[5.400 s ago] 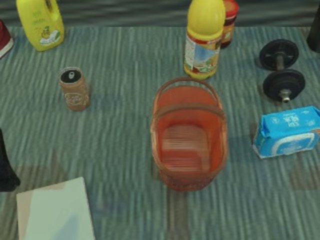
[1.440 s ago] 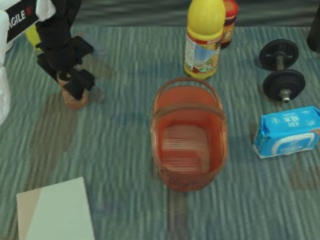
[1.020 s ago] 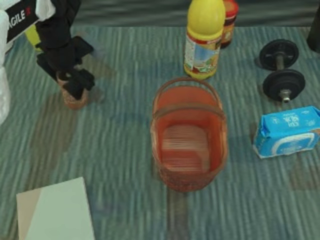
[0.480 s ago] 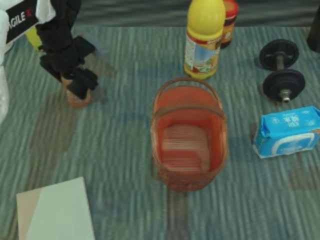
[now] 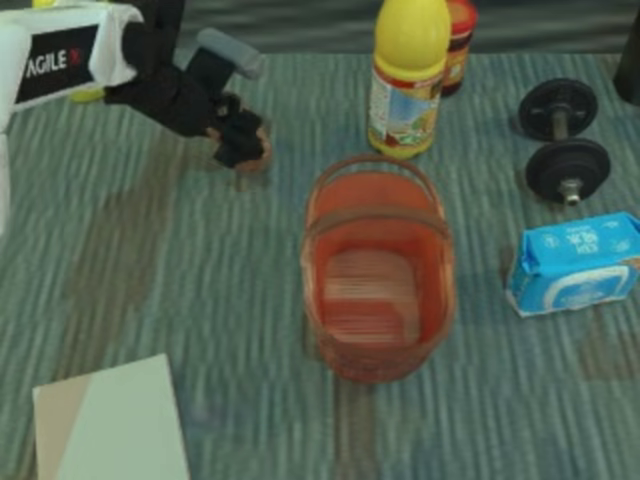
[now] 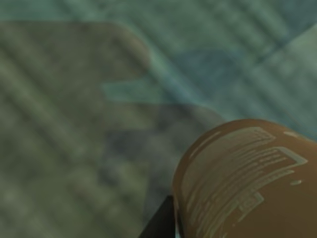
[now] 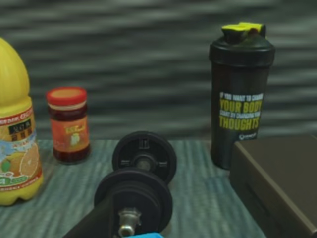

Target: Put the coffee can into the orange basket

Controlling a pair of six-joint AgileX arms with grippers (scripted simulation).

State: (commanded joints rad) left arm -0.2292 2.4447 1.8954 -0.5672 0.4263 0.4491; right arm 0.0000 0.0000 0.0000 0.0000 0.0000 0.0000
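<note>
a bench [image 5: 200, 300] covered in a streaked grey-green cloth, seen from above. the left hand [image 5: 240, 143] hangs over the far left part of the bench, closed on the coffee can [image 5: 252, 152], which is raised off the cloth; the left wrist view shows the can's tan printed side [image 6: 247, 183] close against a dark finger with the cloth well below. the orange basket [image 5: 440, 300] stands near the middle, open side up, its two thin handles arching across the mouth. the right hand is not in view; its wrist camera looks at a dumbbell [image 7: 138, 183], a red jar [image 7: 68, 125] and a dark shaker bottle [image 7: 240, 94].

the step in hand appears to be the carry toward the basket. done well, the can probably travels high enough to pass the near rim and the handles, then lowers through the gap between them before release.

open cloth lies between hand and basket. the juice bottle [image 5: 408, 75] stands just beyond the basket's far rim, the closest thing to avoid; a wipes pack [image 5: 572, 262] lies well to its right.
</note>
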